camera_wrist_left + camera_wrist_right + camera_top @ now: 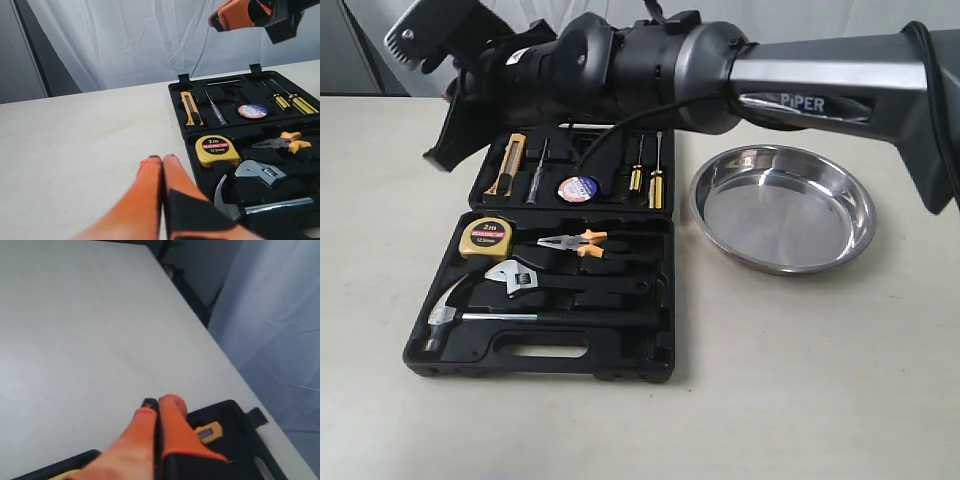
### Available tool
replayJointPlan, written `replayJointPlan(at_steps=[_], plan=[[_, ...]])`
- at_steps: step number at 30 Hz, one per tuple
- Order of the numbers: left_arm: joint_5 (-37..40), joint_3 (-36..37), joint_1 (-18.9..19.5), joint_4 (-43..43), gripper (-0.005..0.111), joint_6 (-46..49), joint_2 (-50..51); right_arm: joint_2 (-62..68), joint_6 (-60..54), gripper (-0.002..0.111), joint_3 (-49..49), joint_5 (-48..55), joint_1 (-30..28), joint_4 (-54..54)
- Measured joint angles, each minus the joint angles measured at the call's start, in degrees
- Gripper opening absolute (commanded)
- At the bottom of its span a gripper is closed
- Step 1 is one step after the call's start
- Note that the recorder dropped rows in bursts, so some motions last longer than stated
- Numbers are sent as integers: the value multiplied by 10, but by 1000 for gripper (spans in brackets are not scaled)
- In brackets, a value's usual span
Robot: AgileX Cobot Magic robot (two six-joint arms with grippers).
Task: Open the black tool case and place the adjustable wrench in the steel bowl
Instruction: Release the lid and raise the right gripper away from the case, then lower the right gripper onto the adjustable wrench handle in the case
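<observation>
While the right arm lies stretched over the black tool case, the far edge of the lid half is hidden from me, and a cable droops across the recesses there. The right gripper has its orange fingers pressed together and is holding nothing. It hangs above the case's far corner by the utility knife; from the outside camera it's just a dark shape.

The left gripper is pressed together too, and empty. It points along the bare table just off the side of the case nearest the tape measure. Its camera cuts off the case's handle edge.

The case lies open and flat. The adjustable wrench is in its recess in the handle half, between the orange-handled pliers and the hammer. Its silver head is just beside the tape measure, and it's open to the air above.

The steel bowl stands on the table near the case, on the side away from the tape measure, not touching it, its bottom bare and shining. Wide open table runs beyond the case's handle edge.
</observation>
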Motion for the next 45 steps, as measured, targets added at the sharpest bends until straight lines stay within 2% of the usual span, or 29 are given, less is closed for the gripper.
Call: replayJointPlan(at_steps=[4,8,12,14,19,22,28,31,45], plan=[[0,0,0,0,0,0,0,0,35,0,0,-22,-41,7],[0,0,0,0,0,0,0,0,80,0,0,15,-96,18],[0,0,0,0,0,0,0,0,154,0,0,110,-148,-10],[0,0,0,0,0,0,0,0,210,0,0,165,-168,-59],[0,0,0,0,0,0,0,0,325,0,0,311,-188,-206],[0,0,0,0,0,0,0,0,343,0,0,404,-189,-237],[0,0,0,0,0,0,0,0,329,0,-1,584,-167,-240],[0,0,0,0,0,0,0,0,298,0,-1,619,-144,-235],[0,0,0,0,0,0,0,12,140,0,-1,606,6,-173]])
